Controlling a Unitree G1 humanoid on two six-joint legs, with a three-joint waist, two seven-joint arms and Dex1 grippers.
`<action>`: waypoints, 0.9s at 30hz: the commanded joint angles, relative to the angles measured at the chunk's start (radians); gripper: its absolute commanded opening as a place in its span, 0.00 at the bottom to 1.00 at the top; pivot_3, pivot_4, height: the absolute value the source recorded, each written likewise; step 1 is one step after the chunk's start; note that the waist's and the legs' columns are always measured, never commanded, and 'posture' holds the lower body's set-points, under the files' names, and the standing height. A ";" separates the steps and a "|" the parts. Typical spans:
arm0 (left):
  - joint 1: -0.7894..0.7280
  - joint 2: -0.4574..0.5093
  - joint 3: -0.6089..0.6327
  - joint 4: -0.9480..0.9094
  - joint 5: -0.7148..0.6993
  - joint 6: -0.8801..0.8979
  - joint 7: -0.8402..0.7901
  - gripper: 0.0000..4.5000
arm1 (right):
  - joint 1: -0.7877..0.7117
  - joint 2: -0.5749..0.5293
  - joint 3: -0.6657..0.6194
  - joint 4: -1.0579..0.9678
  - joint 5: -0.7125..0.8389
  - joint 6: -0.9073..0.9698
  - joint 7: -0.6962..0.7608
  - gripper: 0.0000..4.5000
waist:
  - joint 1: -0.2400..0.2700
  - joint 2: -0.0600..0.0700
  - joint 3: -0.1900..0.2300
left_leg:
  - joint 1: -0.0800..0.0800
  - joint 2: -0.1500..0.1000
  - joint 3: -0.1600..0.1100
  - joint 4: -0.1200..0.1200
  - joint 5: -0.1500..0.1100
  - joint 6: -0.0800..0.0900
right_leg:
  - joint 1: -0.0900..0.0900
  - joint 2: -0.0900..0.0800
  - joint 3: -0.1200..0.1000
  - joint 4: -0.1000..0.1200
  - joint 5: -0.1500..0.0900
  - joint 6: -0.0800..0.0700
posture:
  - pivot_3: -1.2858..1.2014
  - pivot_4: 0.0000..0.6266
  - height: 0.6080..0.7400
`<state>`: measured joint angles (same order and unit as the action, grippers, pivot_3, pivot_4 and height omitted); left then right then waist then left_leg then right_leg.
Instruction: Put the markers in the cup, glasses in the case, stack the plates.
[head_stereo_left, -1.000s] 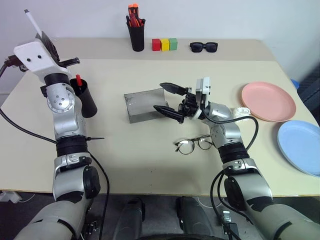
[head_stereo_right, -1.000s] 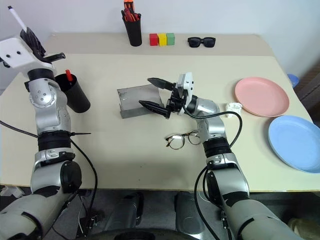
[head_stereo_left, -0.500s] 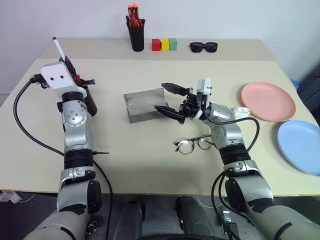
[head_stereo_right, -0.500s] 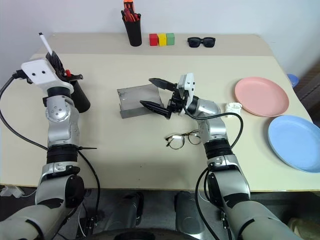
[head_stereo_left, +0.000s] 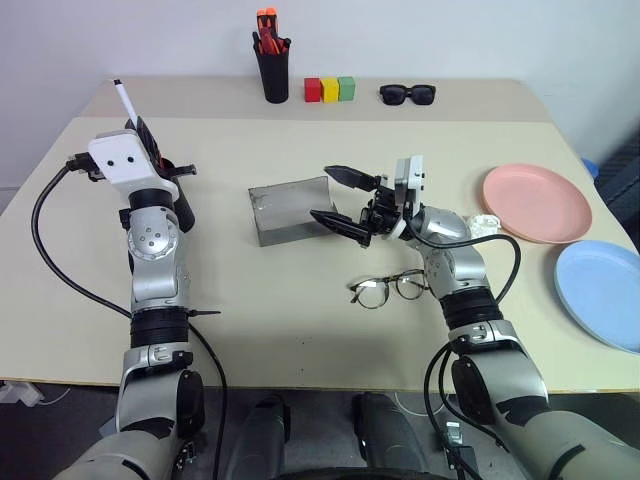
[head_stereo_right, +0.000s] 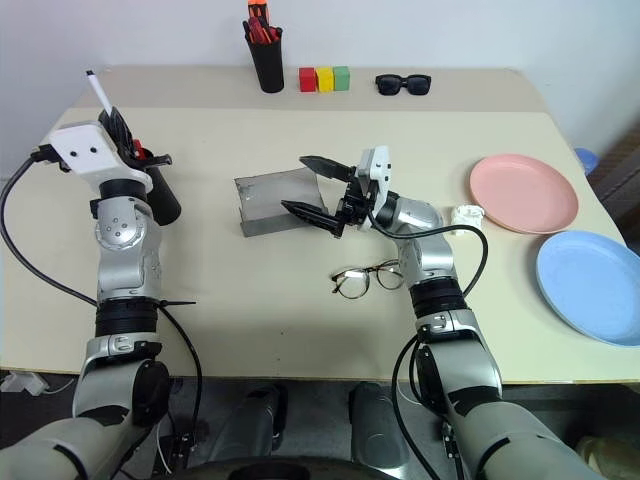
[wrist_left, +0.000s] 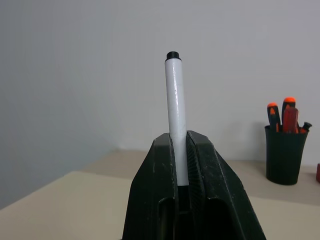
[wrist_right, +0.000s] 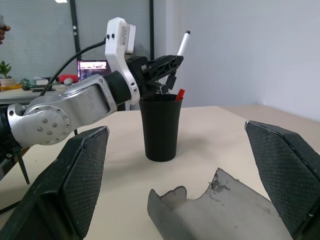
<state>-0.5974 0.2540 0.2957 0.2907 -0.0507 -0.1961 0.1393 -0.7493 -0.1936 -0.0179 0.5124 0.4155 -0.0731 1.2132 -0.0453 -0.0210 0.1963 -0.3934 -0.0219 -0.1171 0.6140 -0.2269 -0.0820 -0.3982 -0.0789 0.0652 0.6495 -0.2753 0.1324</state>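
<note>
Left tool (wrist_left: 180, 165): clamped tight on a white marker (wrist_left: 175, 115) with a black tip, pointing up and away, raised above the cup (head_stereo_right: 162, 196) at the left of the counter (head_stereo_left: 300, 320). Red-capped marker (wrist_right: 179, 94) standing inside that cup.

Right tool (head_stereo_left: 340, 200): spread wide, empty, pointing left, hovering just right of the case (head_stereo_left: 290, 210) at centre. Case grey, lying open.

Glasses (head_stereo_left: 388, 289): flat on the counter, nearer than the right tool, beside the right forearm.

Pink plate (head_stereo_left: 537, 203): right side, farther back. Blue plate (head_stereo_left: 600, 293): at the right edge, nearer, apart from the pink one, unstacked.

Far edge: black holder (head_stereo_left: 271, 70) with orange-tipped hand tools; red, yellow and green blocks (head_stereo_left: 330, 89) in a row; black sunglasses (head_stereo_left: 407, 94).
</note>
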 joint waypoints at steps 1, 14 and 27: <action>0.014 0.007 -0.001 -0.040 0.008 -0.004 0.007 0.01 | 0.001 -0.004 -0.011 -0.047 0.013 -0.013 -0.001 1.00 | 0.001 0.000 0.000 | 0.000 0.000 0.000 0.000 0.000 0.000 | 0.000 0.000 0.000 0.000 0.000 0.000 | 0.52 0.24 1.00; 0.043 0.010 0.002 -0.064 -0.001 0.007 0.006 0.93 | 0.007 -0.010 -0.010 -0.048 0.011 -0.012 -0.004 1.00 | 0.001 0.000 0.000 | 0.000 0.000 0.000 0.000 0.000 0.000 | 0.000 0.000 0.000 0.000 0.000 0.000 | 0.52 0.24 1.00; 0.011 0.013 -0.154 -0.313 -0.233 0.230 -0.346 1.00 | 0.044 -0.056 -0.004 -0.094 -0.012 0.013 -0.039 1.00 | 0.007 0.000 0.000 | -0.001 0.000 0.000 0.001 0.000 0.000 | 0.001 0.000 0.000 0.000 0.000 0.000 | 0.52 0.24 1.00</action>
<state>-0.5665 0.2488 0.1806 0.0483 -0.2452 -0.0207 -0.1308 -0.7107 -0.2280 -0.0150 0.4713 0.4054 -0.0675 1.1843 -0.0384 -0.0210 0.1963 -0.3941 -0.0221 -0.1172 0.6146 -0.2269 -0.0819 -0.3972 -0.0789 0.0652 0.6489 -0.2754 0.1324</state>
